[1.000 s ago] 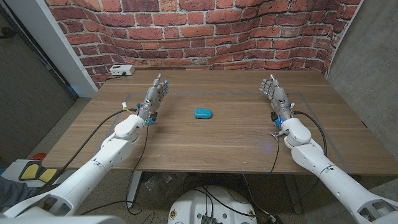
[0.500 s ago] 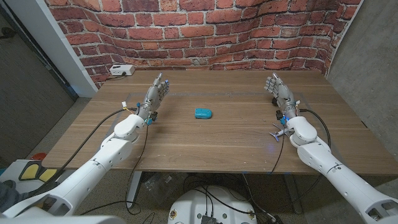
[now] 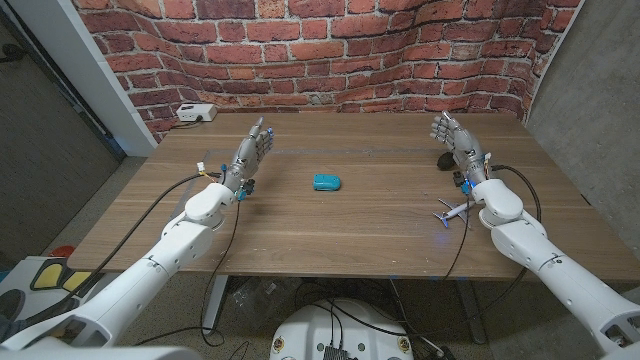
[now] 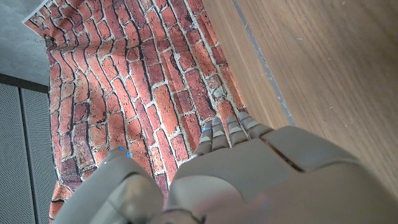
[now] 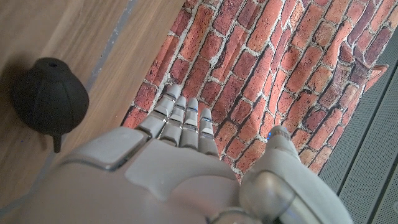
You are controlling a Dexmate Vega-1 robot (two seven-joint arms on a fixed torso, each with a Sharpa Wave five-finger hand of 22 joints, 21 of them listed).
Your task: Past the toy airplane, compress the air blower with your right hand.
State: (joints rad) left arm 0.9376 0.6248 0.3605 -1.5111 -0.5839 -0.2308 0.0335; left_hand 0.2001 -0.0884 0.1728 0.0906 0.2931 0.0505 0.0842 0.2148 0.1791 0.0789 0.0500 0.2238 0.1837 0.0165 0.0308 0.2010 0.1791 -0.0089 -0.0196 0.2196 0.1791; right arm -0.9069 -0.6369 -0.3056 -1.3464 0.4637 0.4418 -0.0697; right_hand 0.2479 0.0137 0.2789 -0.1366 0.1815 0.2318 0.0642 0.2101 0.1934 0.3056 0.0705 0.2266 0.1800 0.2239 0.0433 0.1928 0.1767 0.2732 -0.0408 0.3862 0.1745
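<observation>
Head view: my right hand [image 3: 456, 143] stands beyond the toy airplane [image 3: 451, 212], fingers extended and apart, holding nothing. The black air blower [image 5: 50, 98] sits on the wooden table [image 3: 350, 215] well below my raised hand, apart from it, not placed for a sideways squeeze, I judge. My left hand [image 3: 250, 151] waits well apart, fingers straight, gripping nothing; a teal object [image 3: 326, 182] lies between.

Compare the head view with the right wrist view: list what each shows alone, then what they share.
Head view alone: the left hand, a teal object mid-table, the toy airplane and a white box at the far left corner. Right wrist view alone: the blower's round black bulb and nozzle, close up. Shared: the right hand, open above the blower, the table, and the brick wall.
</observation>
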